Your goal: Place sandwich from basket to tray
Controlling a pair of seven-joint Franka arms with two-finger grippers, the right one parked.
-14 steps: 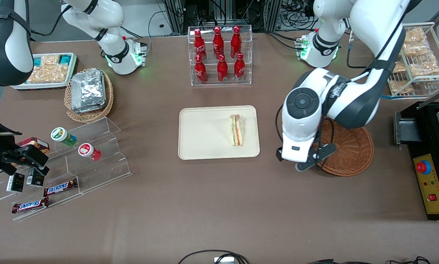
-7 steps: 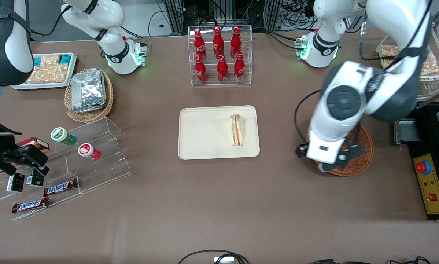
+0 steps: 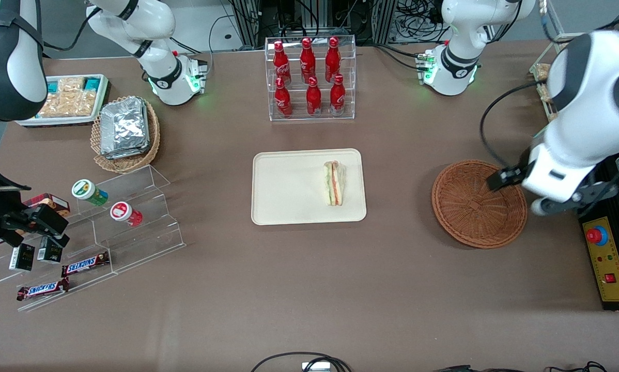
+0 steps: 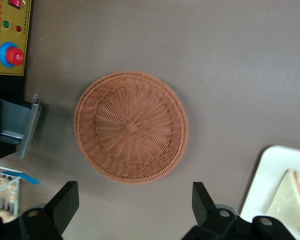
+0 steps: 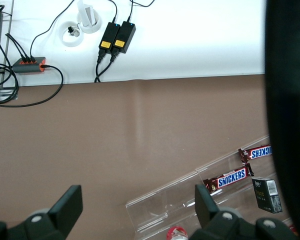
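Note:
The sandwich [image 3: 334,183] stands on edge on the cream tray [image 3: 289,188], at the tray's edge nearest the working arm. The reddish-brown wicker basket [image 3: 479,203] stands beside the tray toward the working arm's end and holds nothing. My gripper [image 3: 568,200] hangs high over the basket's outer rim, by the black control box. In the left wrist view the gripper [image 4: 135,205] is open with only bare table between its black fingers [image 4: 65,202]. That view also shows the basket [image 4: 131,127], a corner of the tray [image 4: 270,185] and the sandwich [image 4: 292,197].
A clear rack of red bottles [image 3: 311,77] stands farther from the front camera than the tray. The control box with a red button [image 3: 606,253] sits beside the basket. A tan basket of foil packets [image 3: 126,132] and acrylic steps with snacks [image 3: 97,227] lie toward the parked arm's end.
The left arm has swung away from the tray, across the basket, toward the working arm's end of the table. The sandwich stays on the tray and the basket is now uncovered.

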